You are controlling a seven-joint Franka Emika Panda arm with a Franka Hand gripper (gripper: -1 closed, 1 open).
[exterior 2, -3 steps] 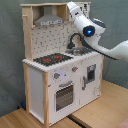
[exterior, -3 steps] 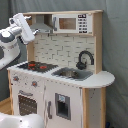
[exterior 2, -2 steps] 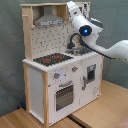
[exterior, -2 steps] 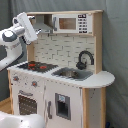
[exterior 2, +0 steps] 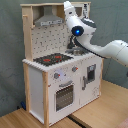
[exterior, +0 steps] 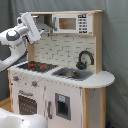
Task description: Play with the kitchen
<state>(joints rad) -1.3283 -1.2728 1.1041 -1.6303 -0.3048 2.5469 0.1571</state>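
The kitchen [exterior: 60,85] [exterior 2: 55,80] is a tall toy of white panels and light wood. It shows a black stovetop [exterior: 37,65] [exterior 2: 52,59], a grey sink [exterior: 72,74], a black faucet [exterior: 85,57], an oven door [exterior: 27,103] [exterior 2: 65,96] and a grey hood [exterior: 46,22] [exterior 2: 47,20]. My white arm reaches to the upper part of the kitchen. The gripper [exterior: 29,24] [exterior 2: 67,7] is raised beside the hood, near the top shelf, well above the stovetop. In the second exterior view the arm hides most of the faucet.
A toy microwave [exterior: 72,23] sits in the upper shelf to the hood's right in the first exterior view. A rounded white counter end [exterior: 102,78] juts out past the sink. A wooden floor [exterior 2: 105,107] lies around the kitchen, and grey curtains hang behind it.
The arm's wrist has shifted toward the second exterior view's left, and the gripper has moved sideways at the same height. The kitchen has not moved.
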